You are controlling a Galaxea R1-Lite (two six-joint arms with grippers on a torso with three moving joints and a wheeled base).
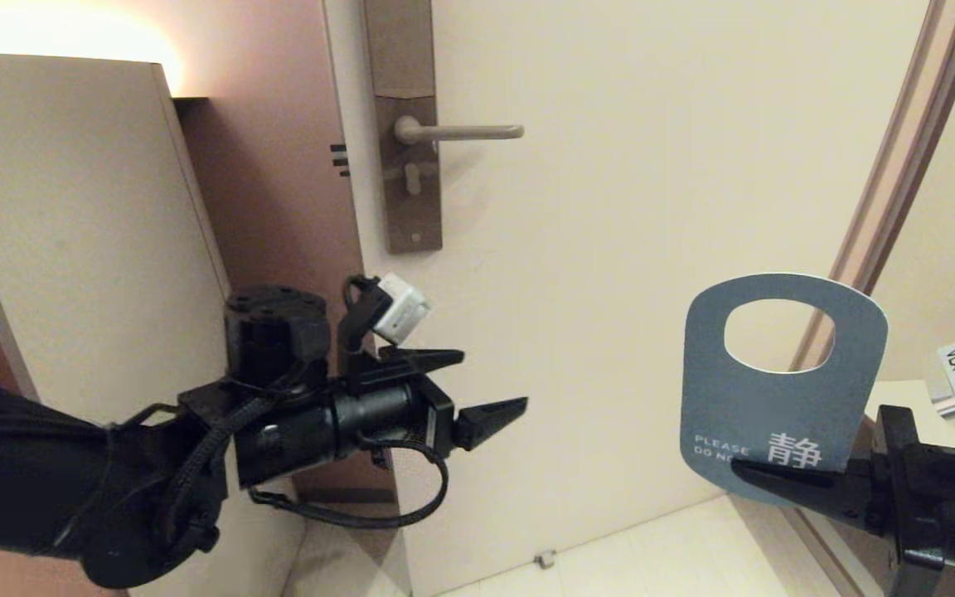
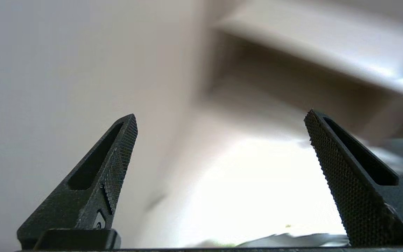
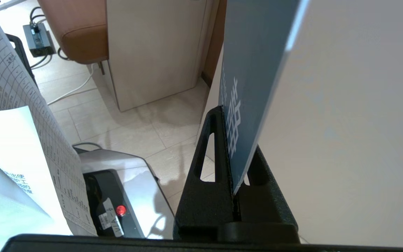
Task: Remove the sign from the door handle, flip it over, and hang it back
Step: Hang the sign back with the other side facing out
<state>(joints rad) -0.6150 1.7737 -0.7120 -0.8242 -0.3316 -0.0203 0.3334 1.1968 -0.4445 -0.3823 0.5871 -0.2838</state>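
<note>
Sign [image 1: 780, 398] off the door handle [image 1: 457, 131], held upright low right, well apart from it; right gripper [image 1: 784, 481] pinches its lower part; left gripper [image 1: 477, 385] empty, jaws spread, mid-air; flip step; next left draws away while right keeps the sign.

Left end effector [image 2: 220, 117], fingers [image 2: 117, 164] spread before a blurred pale wall [image 2: 47, 70]

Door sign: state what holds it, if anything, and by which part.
The right gripper pinches the blue-grey card door sign by its lower part, level with the printed text, with the hanging hole on top. The left gripper is open and holds nothing.
</note>
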